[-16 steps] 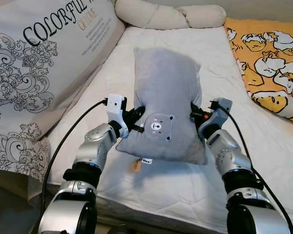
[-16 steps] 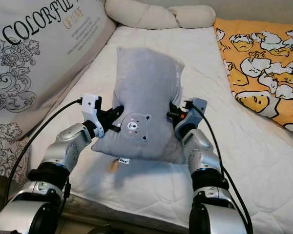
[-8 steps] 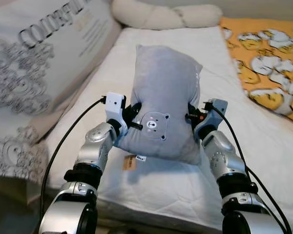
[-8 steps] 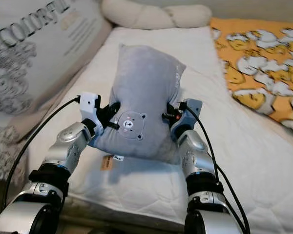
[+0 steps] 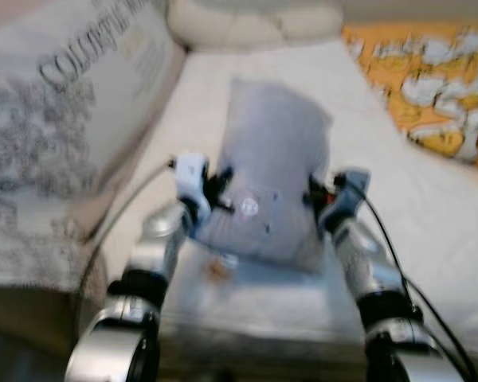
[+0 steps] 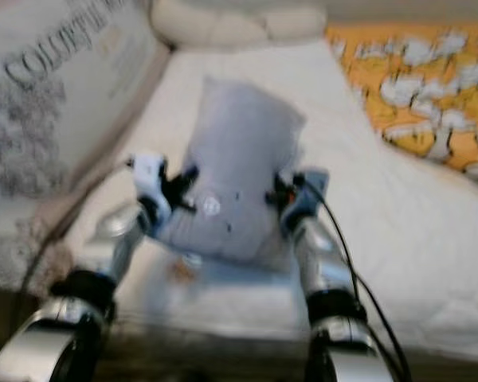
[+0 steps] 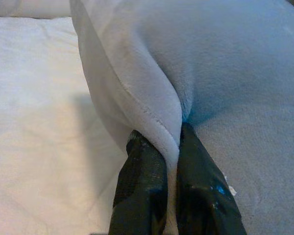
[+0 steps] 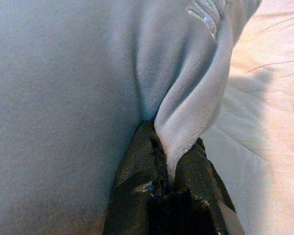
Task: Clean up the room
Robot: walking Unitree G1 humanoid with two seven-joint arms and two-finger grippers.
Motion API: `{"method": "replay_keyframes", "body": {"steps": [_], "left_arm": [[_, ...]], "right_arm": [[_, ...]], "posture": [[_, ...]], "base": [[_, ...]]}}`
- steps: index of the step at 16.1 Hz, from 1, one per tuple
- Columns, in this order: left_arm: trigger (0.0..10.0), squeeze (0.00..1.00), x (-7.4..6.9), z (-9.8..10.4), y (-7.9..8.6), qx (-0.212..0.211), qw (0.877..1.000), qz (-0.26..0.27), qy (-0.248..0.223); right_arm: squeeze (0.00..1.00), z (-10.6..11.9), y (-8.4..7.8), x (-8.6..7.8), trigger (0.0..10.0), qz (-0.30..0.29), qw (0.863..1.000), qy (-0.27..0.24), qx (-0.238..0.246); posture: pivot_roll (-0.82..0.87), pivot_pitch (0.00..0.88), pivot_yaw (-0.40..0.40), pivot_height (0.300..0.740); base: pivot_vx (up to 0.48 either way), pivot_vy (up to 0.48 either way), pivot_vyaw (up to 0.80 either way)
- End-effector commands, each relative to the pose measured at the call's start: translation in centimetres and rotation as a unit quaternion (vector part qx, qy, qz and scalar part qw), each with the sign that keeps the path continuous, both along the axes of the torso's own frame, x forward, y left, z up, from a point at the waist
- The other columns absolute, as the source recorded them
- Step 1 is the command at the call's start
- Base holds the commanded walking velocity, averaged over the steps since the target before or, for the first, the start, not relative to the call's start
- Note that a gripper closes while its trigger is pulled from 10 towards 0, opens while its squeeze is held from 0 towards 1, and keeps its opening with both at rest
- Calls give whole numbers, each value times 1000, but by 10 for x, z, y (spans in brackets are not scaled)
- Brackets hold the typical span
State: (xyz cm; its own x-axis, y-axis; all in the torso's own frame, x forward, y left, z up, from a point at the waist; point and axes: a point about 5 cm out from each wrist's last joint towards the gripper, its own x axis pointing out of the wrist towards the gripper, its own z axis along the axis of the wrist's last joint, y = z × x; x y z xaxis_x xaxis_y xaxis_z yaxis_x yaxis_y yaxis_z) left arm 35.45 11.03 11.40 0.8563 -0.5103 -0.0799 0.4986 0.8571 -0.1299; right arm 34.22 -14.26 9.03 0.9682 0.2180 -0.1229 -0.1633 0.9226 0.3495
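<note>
Pinching 1 side seam in my left gripper [image 7: 167, 147], the opposite seam in my right gripper [image 8: 172, 152]; grey pillow [image 5: 275, 179] hangs between them, above the white mattress [image 5: 430, 199]. Judgement: keep both pinches level, lower evenly.

Bed [image 5: 430, 231] in front of me, covered by a white quilted mattress pad, head views blurred. On it, relative to the grey pillow [image 5: 275, 175] lifted over the middle: 1 big cream cushion with black lettering [image 5: 60, 111] leaning at my left, 1 cream bolster [image 5: 247, 20] along the far end behind it, 1 orange patterned blanket [image 5: 430, 95] at my right, lying flat.
</note>
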Motion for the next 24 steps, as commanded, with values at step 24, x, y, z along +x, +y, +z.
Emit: {"method": "replay_keyframes", "body": {"steps": [24], "left_arm": [[10000, 0, -7, -2, 3, 28, 999, 33, -26]], "right_arm": [[0, -6, 25, -3, 10000, 44, 998, 13, -32]], "posture": [[-51, 0, 80, 740]], "base": [[10, 134, 0]]}}
